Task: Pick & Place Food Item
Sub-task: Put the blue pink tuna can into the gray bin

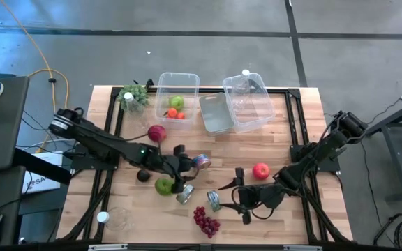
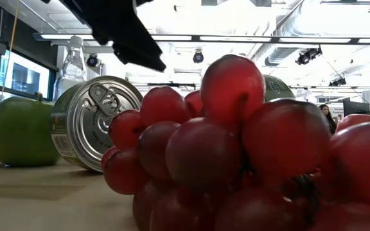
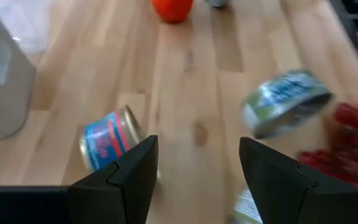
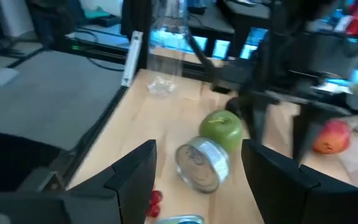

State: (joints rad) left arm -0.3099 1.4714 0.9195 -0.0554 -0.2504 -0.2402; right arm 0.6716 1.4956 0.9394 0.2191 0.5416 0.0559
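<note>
— Step? Approach only, nothing gripped: left jaws (image 1: 181, 169) open and empty, blue-labelled can (image 3: 107, 138) just beside one finger, green apple (image 1: 164, 186) near

— Right jaws (image 1: 242, 195) open too, empty, red apple (image 1: 260, 171) just beyond. Next: centre, lower, close

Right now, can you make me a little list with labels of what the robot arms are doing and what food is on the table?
left gripper: open, empty, above the green apple
right gripper: open, empty, near a lying tin
red grapes: near edge of the table
red apple: beside the right arm
blue tin: on its side
clear tubs: far side, one holds small fruit
</note>
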